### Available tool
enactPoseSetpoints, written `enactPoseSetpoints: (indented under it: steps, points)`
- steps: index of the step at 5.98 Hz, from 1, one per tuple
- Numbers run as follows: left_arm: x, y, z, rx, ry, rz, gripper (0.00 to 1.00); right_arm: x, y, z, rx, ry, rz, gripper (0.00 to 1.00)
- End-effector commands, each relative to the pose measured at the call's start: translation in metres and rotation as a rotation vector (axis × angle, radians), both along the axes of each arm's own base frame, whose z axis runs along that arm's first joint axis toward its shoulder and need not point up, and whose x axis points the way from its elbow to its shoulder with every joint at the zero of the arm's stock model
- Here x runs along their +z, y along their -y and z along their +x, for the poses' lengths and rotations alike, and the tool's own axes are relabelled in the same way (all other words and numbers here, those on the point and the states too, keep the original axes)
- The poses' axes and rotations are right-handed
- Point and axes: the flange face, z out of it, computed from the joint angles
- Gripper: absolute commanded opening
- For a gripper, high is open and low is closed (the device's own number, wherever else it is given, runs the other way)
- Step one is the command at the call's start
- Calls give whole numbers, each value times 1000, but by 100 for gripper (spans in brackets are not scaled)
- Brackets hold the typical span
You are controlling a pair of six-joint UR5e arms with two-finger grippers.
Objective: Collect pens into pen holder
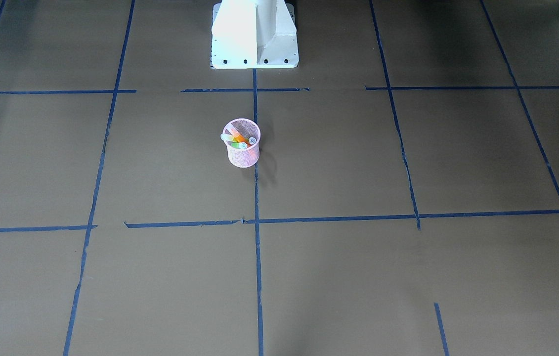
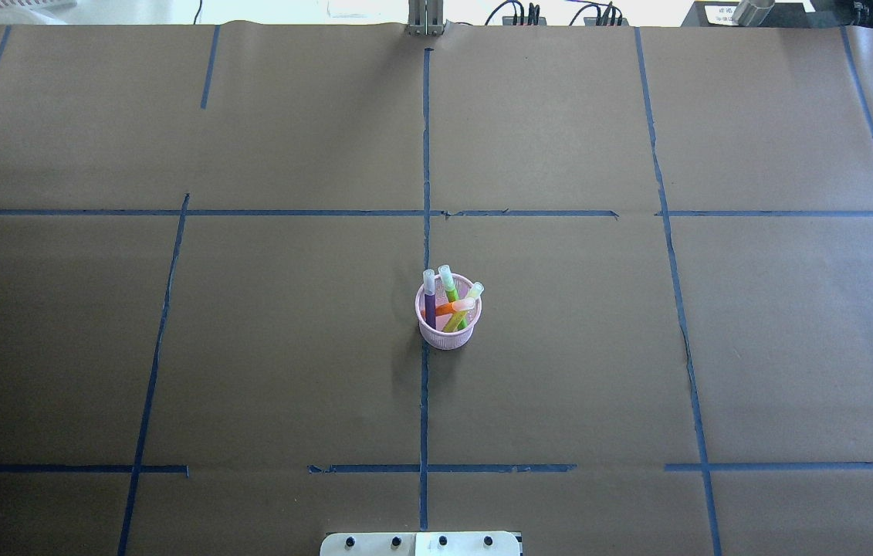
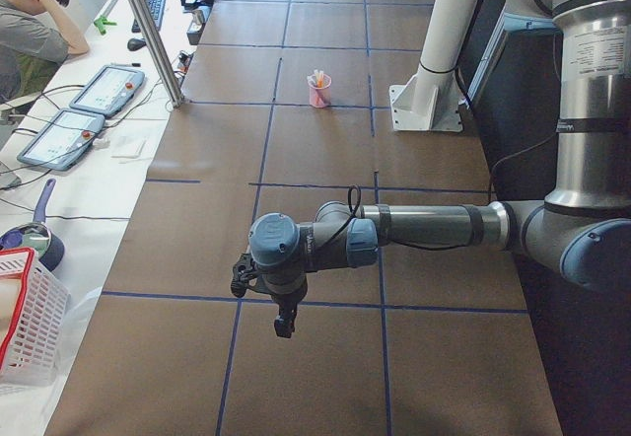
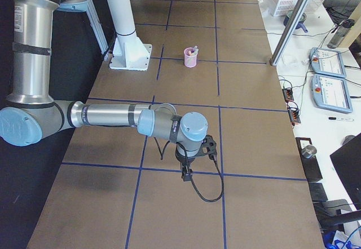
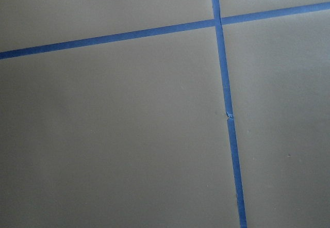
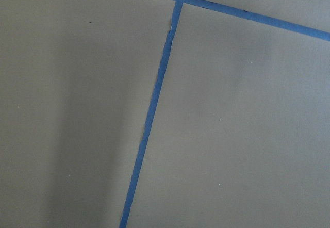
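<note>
**All four pens are in the cup, so the job looks done.**
The left pincer (image 3: 284,326) and the right pincer (image 4: 185,174) hang high over the bare desk (image 2: 251,347). I cannot tell if they are wide or narrow. Far from both, mid-desk, the pink pen holder (image 2: 448,336) holds the purple pen (image 2: 430,309), orange pen, yellow pen and green pen (image 2: 451,289).
</note>
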Motion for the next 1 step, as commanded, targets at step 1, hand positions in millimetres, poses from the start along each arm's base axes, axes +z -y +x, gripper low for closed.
enactPoseSetpoints:
  steps: [1]
  points:
    - [0, 0, 0, 1, 0, 1, 100, -1, 0, 0, 0, 0, 2, 100]
